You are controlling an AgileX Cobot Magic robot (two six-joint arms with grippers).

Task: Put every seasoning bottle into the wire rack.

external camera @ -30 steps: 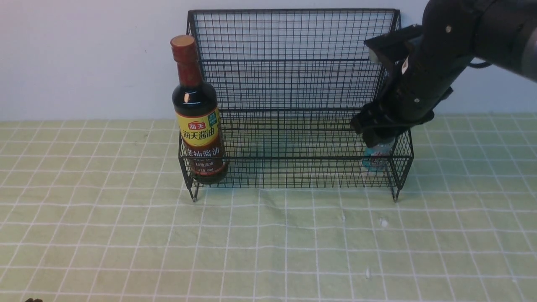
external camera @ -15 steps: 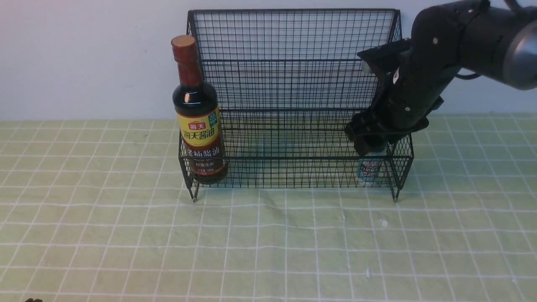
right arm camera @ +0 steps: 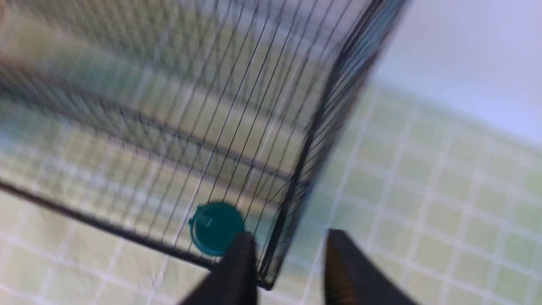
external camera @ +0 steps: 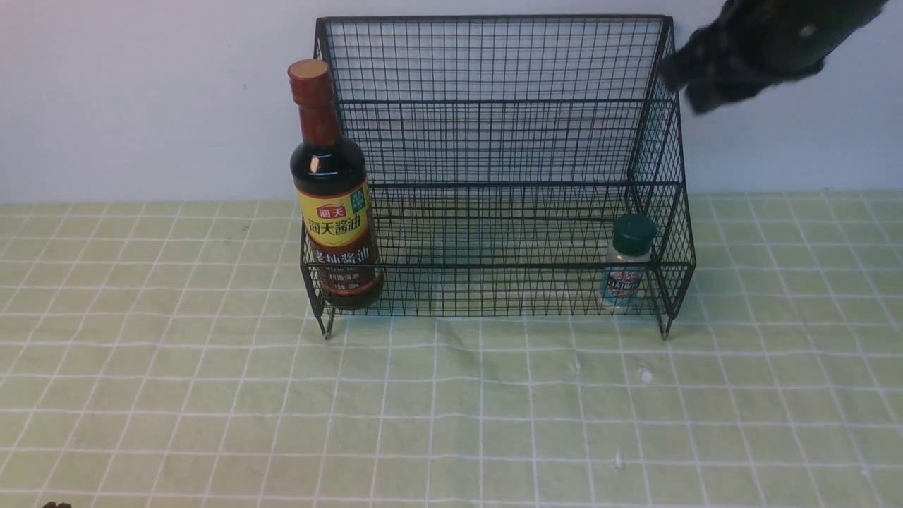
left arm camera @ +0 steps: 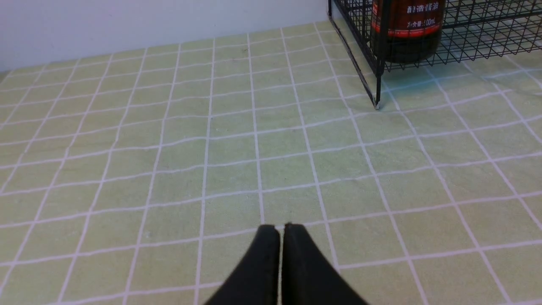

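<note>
The black wire rack (external camera: 494,141) stands at the back of the table. The tall dark soy-sauce bottle (external camera: 331,190) stands upright at the left end of its lower shelf; its base shows in the left wrist view (left arm camera: 406,29). The small shaker jar (external camera: 626,262) with dark green cap stands upright at the shelf's right end; its cap shows in the right wrist view (right arm camera: 217,228). My right gripper (right arm camera: 288,258) is open and empty, high above the rack's right side, blurred in the front view (external camera: 695,85). My left gripper (left arm camera: 281,231) is shut and empty, low over the cloth, left of the rack.
A pale green checked cloth (external camera: 451,409) covers the table. A white wall (external camera: 141,99) runs behind the rack. The rack's front left foot (left arm camera: 377,103) shows in the left wrist view.
My right gripper has let go of the shaker jar, which now stands on the lower shelf, and has risen up and to the right. The soy-sauce bottle and left arm have not moved.
</note>
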